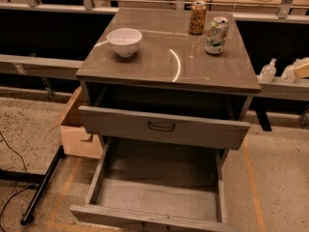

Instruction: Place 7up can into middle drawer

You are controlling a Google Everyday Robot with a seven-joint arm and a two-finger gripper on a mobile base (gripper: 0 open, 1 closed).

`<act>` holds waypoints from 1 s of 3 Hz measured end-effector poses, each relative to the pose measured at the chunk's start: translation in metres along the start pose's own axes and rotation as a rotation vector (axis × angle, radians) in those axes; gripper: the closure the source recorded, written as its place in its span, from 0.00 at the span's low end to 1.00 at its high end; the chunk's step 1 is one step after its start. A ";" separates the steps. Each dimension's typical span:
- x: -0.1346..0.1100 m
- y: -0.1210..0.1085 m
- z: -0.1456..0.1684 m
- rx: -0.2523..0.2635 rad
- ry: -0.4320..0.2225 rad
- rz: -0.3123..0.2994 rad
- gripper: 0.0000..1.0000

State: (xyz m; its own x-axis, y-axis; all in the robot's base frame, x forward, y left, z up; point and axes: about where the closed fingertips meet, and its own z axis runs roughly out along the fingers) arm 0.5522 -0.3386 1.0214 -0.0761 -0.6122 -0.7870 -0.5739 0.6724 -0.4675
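The 7up can (216, 35), white and green with a silver top, stands upright at the back right of the grey cabinet top (164, 64). The middle drawer (159, 197) is pulled far out low in front, showing its flat grey floor and low side walls, with nothing in it. The gripper is partly in view at the right edge; no part of it shows near the can or the drawer.
A brown-orange can (197, 17) stands just left of and behind the 7up can. A white bowl (124, 41) sits at the top's left. A drawer front with a dark loop handle (161, 126) is slightly open. Cardboard box (77, 129) and black stand leg (41, 187) at left; bottles (268, 71) on a right shelf.
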 end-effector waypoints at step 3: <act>-0.026 -0.038 0.078 0.035 -0.148 0.129 0.00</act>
State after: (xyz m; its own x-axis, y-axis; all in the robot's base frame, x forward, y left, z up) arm 0.6400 -0.3160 1.0284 -0.0252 -0.4543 -0.8905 -0.5386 0.7566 -0.3708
